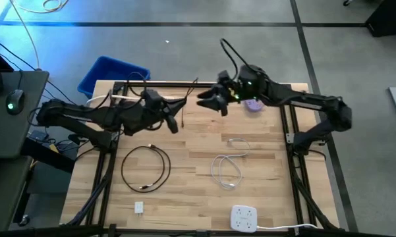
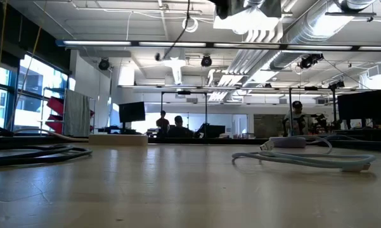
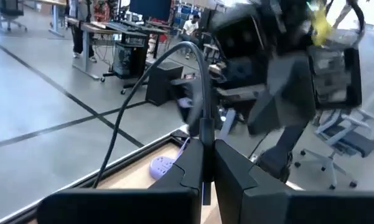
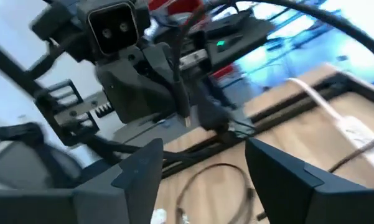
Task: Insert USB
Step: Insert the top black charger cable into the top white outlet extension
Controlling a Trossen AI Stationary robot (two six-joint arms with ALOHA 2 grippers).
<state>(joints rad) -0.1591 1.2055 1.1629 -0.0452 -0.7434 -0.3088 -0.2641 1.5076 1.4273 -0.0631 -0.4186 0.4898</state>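
Note:
My left gripper (image 1: 174, 122) is raised over the table's far middle, shut on a black USB cable (image 3: 196, 74). In the left wrist view the cable arcs away from the fingers (image 3: 202, 180). In the right wrist view its plug end (image 4: 184, 112) shows below the left gripper. My right gripper (image 1: 205, 101) hovers just to the right of it, facing it, fingers open (image 4: 202, 162) and touching nothing. A second black cable (image 1: 145, 168) lies coiled on the table, and a white cable (image 1: 227, 164) lies to its right. A white power strip (image 1: 244, 217) lies by the near edge. My left gripper pinches the black USB cable near its plug end (image 3: 203, 134) between its two fingers. The dark plug body stands out just past the fingertips. The cable is lifted clear of the table and loops slack from the fingertips toward the table's far side.
A small purple device (image 1: 252, 105) lies on the table under my right arm. A small white charger (image 1: 139, 208) sits near the front left. A blue bin (image 1: 112, 74) stands beyond the far left corner. In the low view the white cable (image 2: 304, 158) lies on the right.

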